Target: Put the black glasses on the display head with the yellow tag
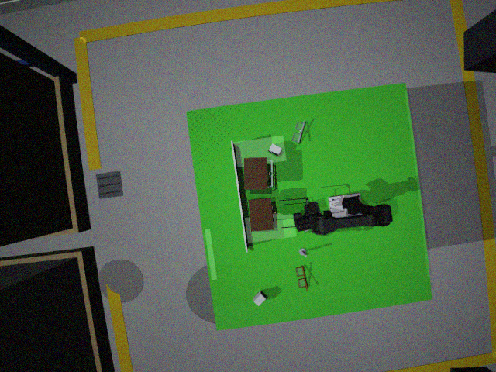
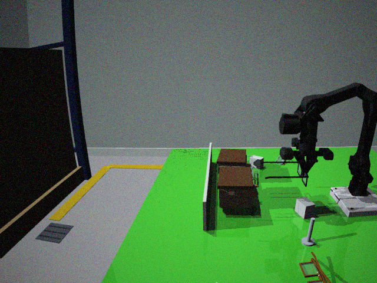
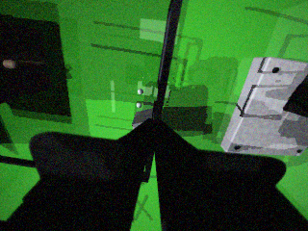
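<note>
My gripper (image 2: 304,174) is shut on the black glasses (image 2: 285,177) and holds them in the air by the front frame. The two temples point level toward the two brown-topped display heads. From above, the temples (image 1: 291,199) reach close to the front of the nearer head (image 1: 261,214), and the gripper (image 1: 299,221) is just right of it. In the side view this head (image 2: 235,183) stands left of the glasses, with the other head (image 2: 231,157) behind it. In the wrist view a thin black bar of the glasses (image 3: 166,63) runs up from the shut fingers. I see no yellow tag.
A white wall (image 2: 208,186) stands behind the heads. A white cube (image 2: 304,207), a grey post (image 2: 308,233) and brown glasses (image 2: 313,269) lie nearer the camera. Another cube (image 1: 275,149) and grey glasses (image 1: 298,134) lie beyond the other head. The arm's base (image 2: 353,201) is at right.
</note>
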`<state>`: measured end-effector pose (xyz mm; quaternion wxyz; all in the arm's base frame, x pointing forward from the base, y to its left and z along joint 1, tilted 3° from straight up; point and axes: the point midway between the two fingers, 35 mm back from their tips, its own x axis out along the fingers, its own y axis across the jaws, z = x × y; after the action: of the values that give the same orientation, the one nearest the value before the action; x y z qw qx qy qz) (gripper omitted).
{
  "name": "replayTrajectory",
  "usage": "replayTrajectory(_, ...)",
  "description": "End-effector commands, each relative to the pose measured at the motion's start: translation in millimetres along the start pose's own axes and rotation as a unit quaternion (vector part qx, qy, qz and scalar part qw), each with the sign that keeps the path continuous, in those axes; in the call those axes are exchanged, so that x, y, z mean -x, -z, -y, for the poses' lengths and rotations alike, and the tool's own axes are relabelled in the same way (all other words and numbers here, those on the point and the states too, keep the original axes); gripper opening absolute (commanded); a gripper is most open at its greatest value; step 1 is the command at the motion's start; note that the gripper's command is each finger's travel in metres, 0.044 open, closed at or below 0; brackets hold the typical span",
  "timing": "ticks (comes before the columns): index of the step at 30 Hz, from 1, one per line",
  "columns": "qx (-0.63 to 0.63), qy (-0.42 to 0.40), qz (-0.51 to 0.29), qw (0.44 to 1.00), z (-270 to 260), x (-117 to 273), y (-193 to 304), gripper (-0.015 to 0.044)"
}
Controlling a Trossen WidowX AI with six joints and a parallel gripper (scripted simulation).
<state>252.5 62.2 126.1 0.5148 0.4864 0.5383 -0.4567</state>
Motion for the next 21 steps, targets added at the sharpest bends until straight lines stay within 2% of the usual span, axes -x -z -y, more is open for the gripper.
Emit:
replayTrajectory(1,0.002,0.004,0.002,1.0,1,-6,0,0.0)
replayTrajectory(21,0.002,0.002,0.012,1.0,1,-21,2,0.0)
